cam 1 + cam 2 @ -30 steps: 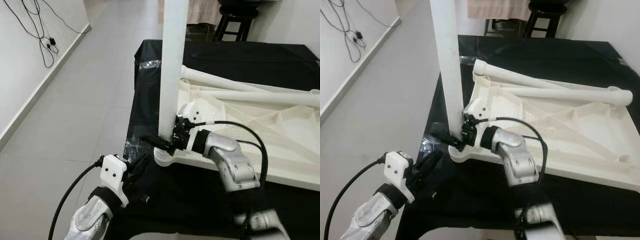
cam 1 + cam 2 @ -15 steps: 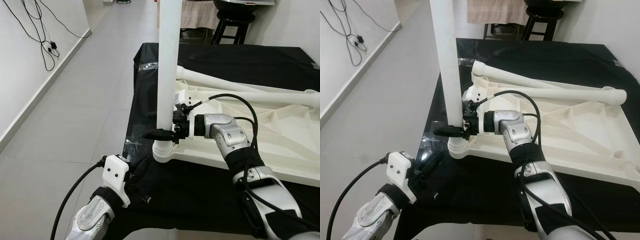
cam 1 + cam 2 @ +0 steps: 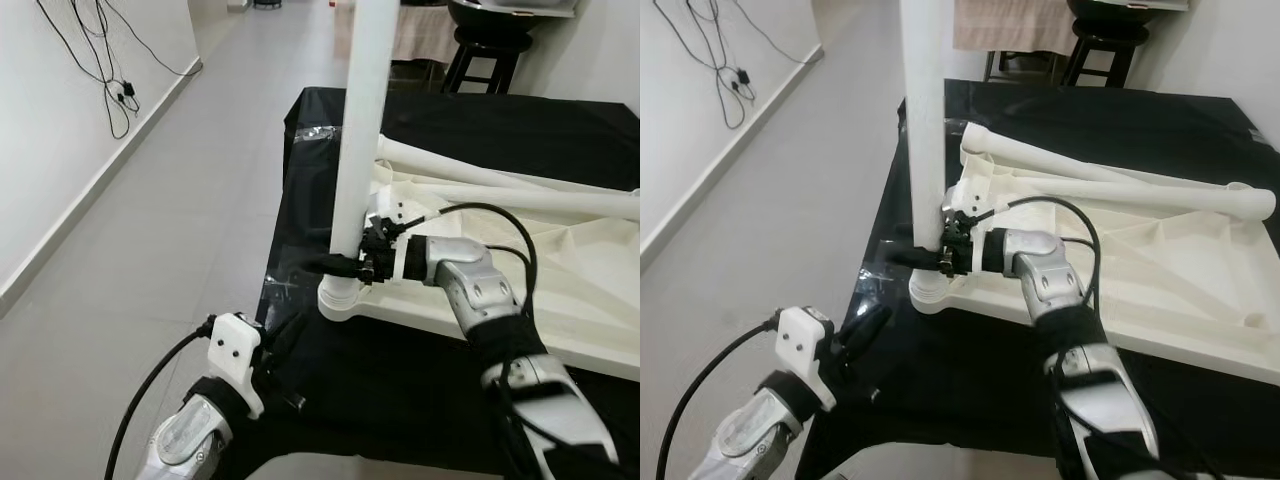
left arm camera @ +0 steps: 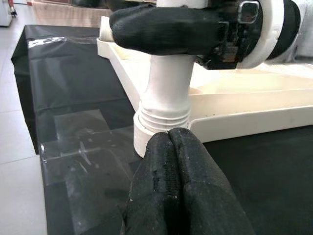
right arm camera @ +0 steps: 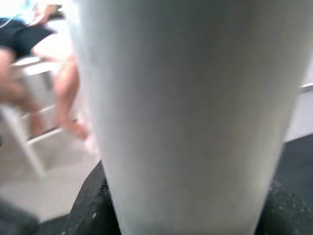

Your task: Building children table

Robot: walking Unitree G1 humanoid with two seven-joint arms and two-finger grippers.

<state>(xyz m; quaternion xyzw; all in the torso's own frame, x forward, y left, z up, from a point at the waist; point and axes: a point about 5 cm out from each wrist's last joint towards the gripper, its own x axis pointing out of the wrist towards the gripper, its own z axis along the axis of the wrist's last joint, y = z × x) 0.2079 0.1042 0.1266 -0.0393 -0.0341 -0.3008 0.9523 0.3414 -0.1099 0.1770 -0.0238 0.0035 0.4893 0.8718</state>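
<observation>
Table leg (image 3: pixel 358 140) stands clamped in right pincer (image 3: pixel 340 265).

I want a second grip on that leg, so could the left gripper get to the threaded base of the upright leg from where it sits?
Probably yes. The left gripper, fingers shut, sits just before the upright leg base; only black cloth lies between. The right gripper grips higher up.

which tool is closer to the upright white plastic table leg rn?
Right. The right tool is clamped around the upright white plastic table leg just above its socket; the left tool sits shut, lower, short of it.
</observation>
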